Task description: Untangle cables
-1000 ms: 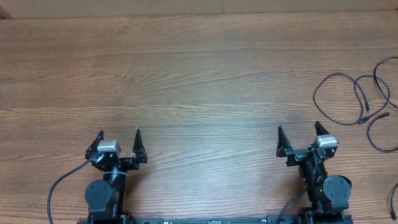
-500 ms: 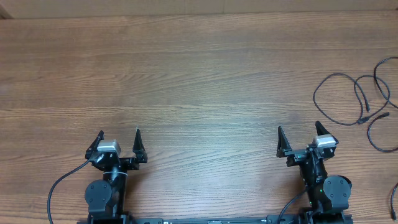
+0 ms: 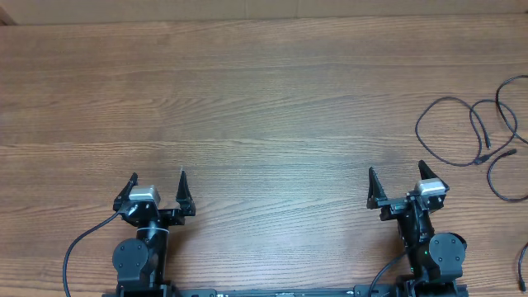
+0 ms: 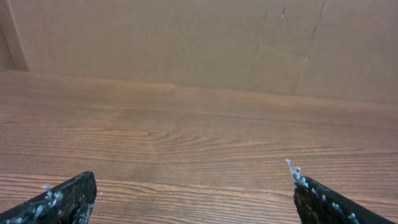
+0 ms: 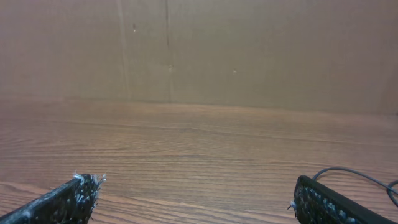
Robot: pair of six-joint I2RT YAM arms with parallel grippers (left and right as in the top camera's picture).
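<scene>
The cables (image 3: 474,132) are thin black cords lying in tangled loops at the table's far right edge, partly cut off by the frame. A bit of one cable (image 5: 354,173) shows at the right of the right wrist view. My right gripper (image 3: 397,182) is open and empty near the front edge, to the left of and below the cables. My left gripper (image 3: 157,186) is open and empty near the front left, far from them. No cable shows in the left wrist view.
The wooden table (image 3: 247,99) spreads across the overhead view. A cardboard wall (image 4: 186,43) stands along its far edge. Thicker black arm wires (image 3: 78,247) hang by the arm bases at the front.
</scene>
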